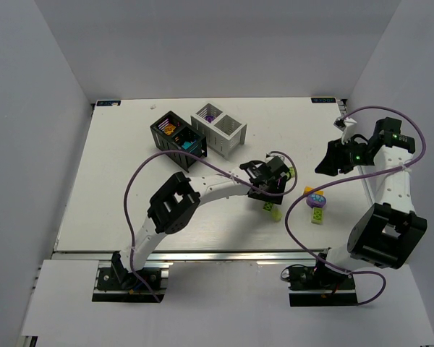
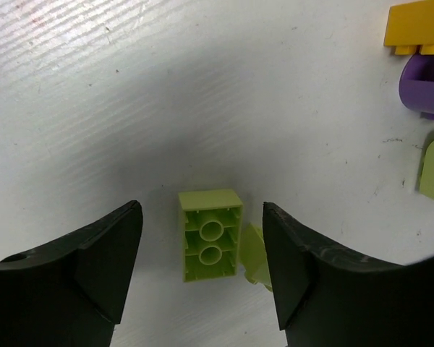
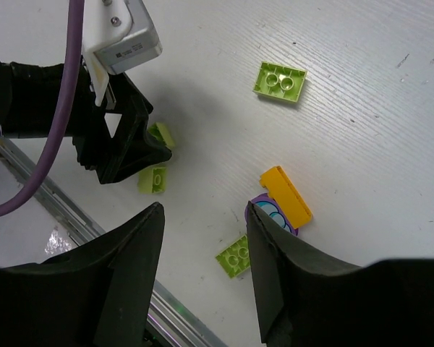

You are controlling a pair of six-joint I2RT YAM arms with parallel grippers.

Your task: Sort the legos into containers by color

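Observation:
A lime green lego (image 2: 210,235) lies upside down on the table between the fingers of my left gripper (image 2: 202,249), which is open and low over it. A second lime piece (image 2: 257,254) rests against the brick beside the right finger. My right gripper (image 3: 202,238) hangs open and holds nothing, above an orange lego (image 3: 286,195), a purple lego (image 3: 264,212) and a lime lego (image 3: 233,255). Another lime lego (image 3: 281,81) lies farther off. The black container (image 1: 177,139) and white container (image 1: 218,129) stand at the back centre, with coloured bricks inside.
The left arm's purple cable (image 1: 141,181) loops over the table's middle. White walls (image 1: 43,144) close in both sides and the back. A metal rail (image 1: 202,254) runs along the near table edge.

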